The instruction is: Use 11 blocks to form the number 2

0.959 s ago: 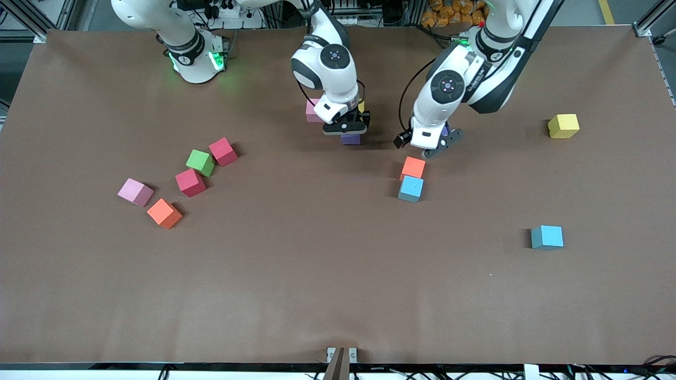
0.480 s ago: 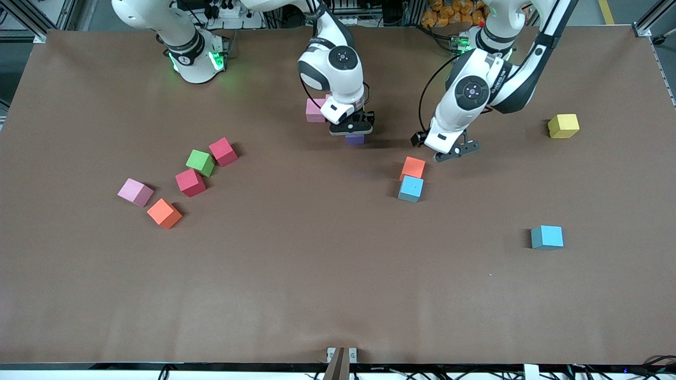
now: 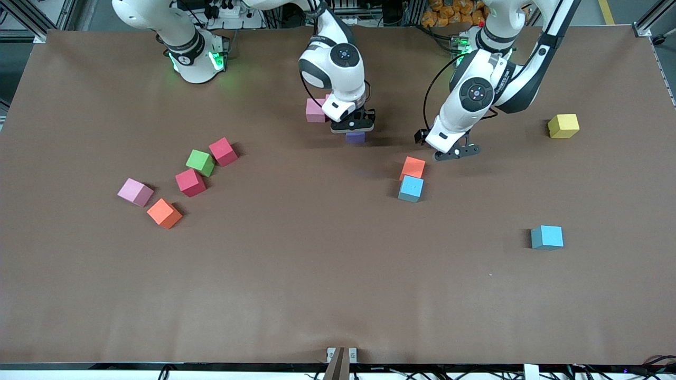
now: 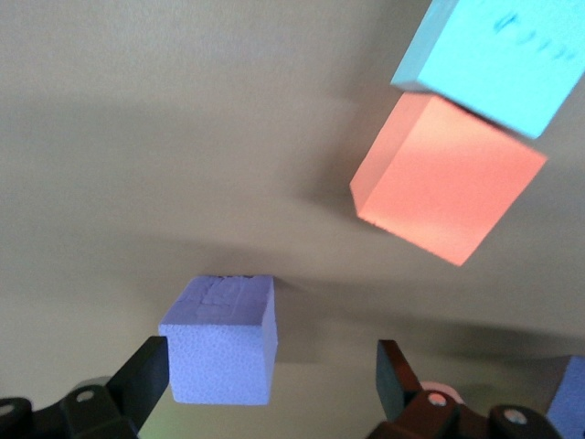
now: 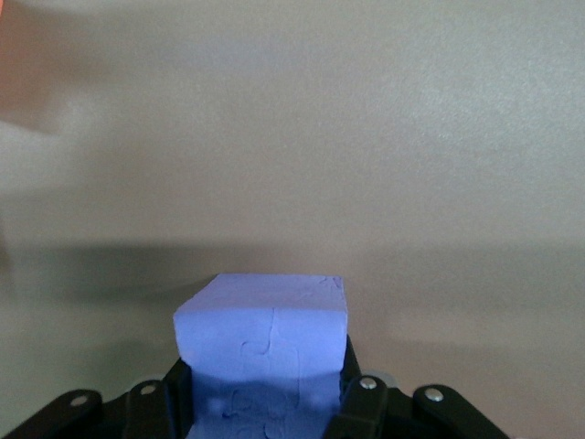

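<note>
My right gripper (image 3: 353, 126) has its fingers closed on a purple block (image 3: 355, 138) — in the right wrist view that cube (image 5: 263, 352) sits square between the pads with bare table under it. I take the pink block (image 3: 315, 110) as my landmark. The held purple cube hangs just beside it, a shade toward the left arm's end. Whether it is touching the table yet I cannot tell from above.

The step in hand, as I judge it, is setting this cube down as part of the figure's top stroke. To do it well I would keep the wrist level, bring the cube's face parallel to the pink block's face, lower until it seats flat, and only then release, so the foam does not twist or nudge its neighbour.

My left gripper (image 3: 455, 152) stands with its fingers spread wide and holds nothing. In the left wrist view a second purple block (image 4: 222, 340) lies on the table close by one fingertip (image 4: 146, 378), not clasped. That gripper hangs well toward the left arm's end from the pink block, near the orange block (image 3: 413, 168) and the light blue block (image 3: 411, 188), which touch each other.

Farther out from the pink block — a yellow block (image 3: 563, 125) and another light blue block (image 3: 547, 237) toward the left arm's end. Toward the right arm's end, nearer the front camera, lie two red blocks (image 3: 223, 151), the green cube (image 3: 200, 162), a pink one (image 3: 135, 192) and an orange one (image 3: 164, 213).
</note>
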Robot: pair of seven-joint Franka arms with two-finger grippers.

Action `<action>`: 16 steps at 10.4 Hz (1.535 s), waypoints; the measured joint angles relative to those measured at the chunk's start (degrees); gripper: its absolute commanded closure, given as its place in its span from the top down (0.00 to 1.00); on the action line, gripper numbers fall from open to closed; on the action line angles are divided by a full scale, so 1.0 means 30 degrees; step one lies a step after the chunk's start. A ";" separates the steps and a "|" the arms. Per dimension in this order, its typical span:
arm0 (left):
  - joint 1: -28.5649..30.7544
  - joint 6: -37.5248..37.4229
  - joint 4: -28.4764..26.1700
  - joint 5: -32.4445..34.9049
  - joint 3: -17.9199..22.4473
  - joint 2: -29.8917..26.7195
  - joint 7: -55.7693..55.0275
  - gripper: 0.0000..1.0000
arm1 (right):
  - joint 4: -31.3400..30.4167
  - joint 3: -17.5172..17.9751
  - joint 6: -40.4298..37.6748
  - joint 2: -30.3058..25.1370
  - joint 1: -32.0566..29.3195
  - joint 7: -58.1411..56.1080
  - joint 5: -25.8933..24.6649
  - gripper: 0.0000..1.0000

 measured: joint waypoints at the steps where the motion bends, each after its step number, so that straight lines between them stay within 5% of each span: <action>1: 0.0194 0.0208 -0.0388 0.0000 0.0001 -0.0003 0.0042 1.00 | -0.0060 0.0000 0.0000 -0.0039 0.0074 0.0095 -0.0003 0.17; 8: 0.0916 0.1151 -0.1678 -0.0076 0.0011 -0.0005 0.0171 1.00 | -0.0756 -0.0004 -0.0002 -0.0478 0.0911 0.0883 -0.0025 0.16; 9: 0.0933 0.1377 -0.1858 -0.0081 0.0011 -0.0005 0.0171 1.00 | -0.0799 -0.0004 -0.0002 -0.0505 0.0989 0.0988 -0.0040 0.25; 10: 0.0949 0.1456 -0.1963 -0.0085 0.0011 -0.0003 0.0171 1.00 | -0.0818 -0.0004 -0.0002 -0.0516 0.1024 0.1010 -0.0042 0.45; 11: 0.0961 0.1474 -0.2024 -0.0089 0.0011 0.0003 0.0171 1.00 | -0.0819 -0.0008 0.0001 -0.0520 0.1027 0.1102 -0.0042 0.81; 12: 0.0985 0.1503 -0.2066 -0.0094 0.0010 0.0014 0.0171 1.00 | -0.0820 -0.0008 0.0005 -0.0520 0.1028 0.1276 -0.0042 0.95; 16: 0.1129 0.1765 -0.2147 -0.0110 0.0009 0.0264 0.0171 1.00 | -0.0861 -0.0095 0.0010 -0.0500 0.1027 0.1705 -0.0042 1.00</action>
